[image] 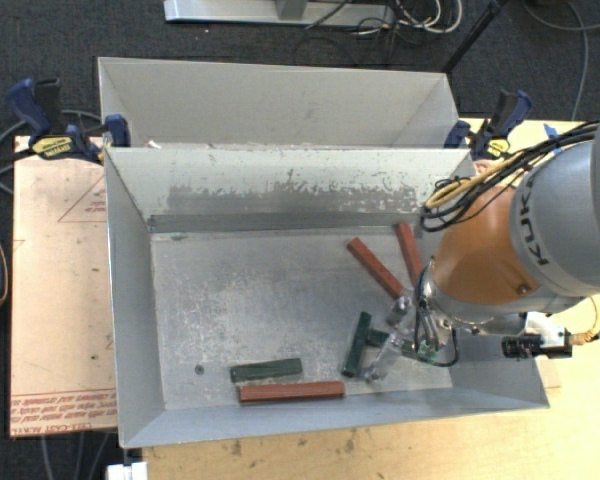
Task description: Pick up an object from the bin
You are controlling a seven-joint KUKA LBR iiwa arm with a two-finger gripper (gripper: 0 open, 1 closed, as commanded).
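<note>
My gripper (383, 354) is low in the bin's front right part, under the orange wrist cover. A short dark green stick (357, 342) lies right against its left side, running from front to back; whether it is gripped I cannot tell. Two red-brown sticks lie just behind the gripper: one slanted (375, 266), and one more upright (408, 249) whose near end is hidden by the wrist cover.
A dark green bar (266, 370) and a longer red-brown bar (291, 392) lie side by side along the front wall, left of the gripper. The arm fills the bin's right corner, close to the right and front walls.
</note>
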